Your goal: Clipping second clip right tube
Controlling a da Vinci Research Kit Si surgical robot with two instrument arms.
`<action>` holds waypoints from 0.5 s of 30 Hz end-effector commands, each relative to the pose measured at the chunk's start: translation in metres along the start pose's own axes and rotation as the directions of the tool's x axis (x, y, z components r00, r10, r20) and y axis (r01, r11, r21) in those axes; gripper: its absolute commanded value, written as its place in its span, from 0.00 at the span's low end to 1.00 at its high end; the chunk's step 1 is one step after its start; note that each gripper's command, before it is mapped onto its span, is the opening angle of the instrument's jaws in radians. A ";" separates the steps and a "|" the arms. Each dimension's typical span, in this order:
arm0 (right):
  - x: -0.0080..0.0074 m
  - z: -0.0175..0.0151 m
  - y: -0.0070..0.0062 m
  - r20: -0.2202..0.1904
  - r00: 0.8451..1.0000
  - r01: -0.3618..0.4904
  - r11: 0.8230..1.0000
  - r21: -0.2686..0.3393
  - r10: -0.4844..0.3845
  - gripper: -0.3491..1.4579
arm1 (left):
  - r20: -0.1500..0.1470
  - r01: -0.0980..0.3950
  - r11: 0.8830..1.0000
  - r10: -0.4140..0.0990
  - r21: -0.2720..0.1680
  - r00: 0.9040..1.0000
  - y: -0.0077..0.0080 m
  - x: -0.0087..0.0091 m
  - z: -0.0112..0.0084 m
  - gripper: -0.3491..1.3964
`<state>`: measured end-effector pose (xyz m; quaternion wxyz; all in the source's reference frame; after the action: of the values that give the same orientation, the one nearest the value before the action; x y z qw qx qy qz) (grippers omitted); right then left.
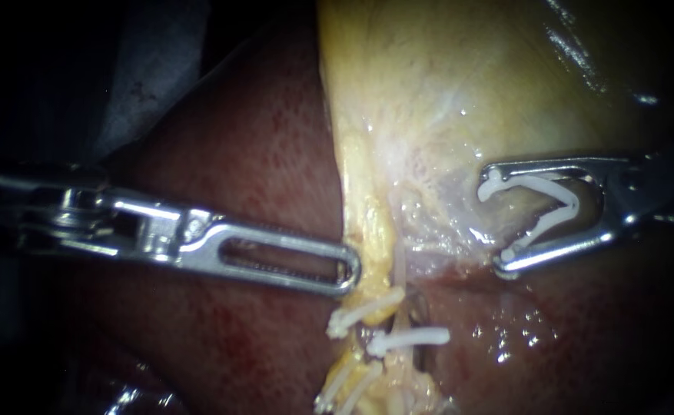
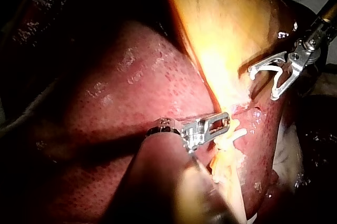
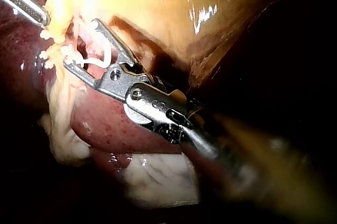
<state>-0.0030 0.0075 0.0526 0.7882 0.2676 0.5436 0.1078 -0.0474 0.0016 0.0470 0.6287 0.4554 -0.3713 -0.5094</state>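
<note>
My right instrument (image 1: 496,223) comes in from the right. Its jaws stand wide apart around an open white clip (image 1: 540,207) seated between them. It hovers over the pale lower part of the gallbladder (image 1: 467,92), to the right of the tubes and apart from them. A thin tube (image 1: 400,280) runs down to two white clips (image 1: 361,310) (image 1: 410,338) that are closed across the strands. My left instrument (image 1: 348,270) has slotted jaws lying together, pinching the yellow tissue strand (image 1: 367,230) beside the tubes. In the right wrist view, the clip (image 3: 102,58) sits in the jaws (image 3: 80,42) just short of the strands.
Dark red liver (image 1: 237,154) lies under and around both instruments. More white clip ends (image 1: 340,388) show lower on the yellow strand. Wet glints mark the liver (image 1: 513,330) below my right instrument. Pale soft tissue (image 3: 158,176) lies under its shaft.
</note>
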 end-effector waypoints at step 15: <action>0.0004 0.0007 -0.0006 -0.007 0.988 -0.154 0.988 -0.005 0.154 0.53 | -0.008 0.004 1.000 -0.004 0.009 1.000 -0.0008 -0.0004 -0.0019 0.00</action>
<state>-0.0023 0.0068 0.0521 0.7728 0.3158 0.5181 0.1859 -0.0458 0.0024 0.0454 0.6273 0.4616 -0.3701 -0.5065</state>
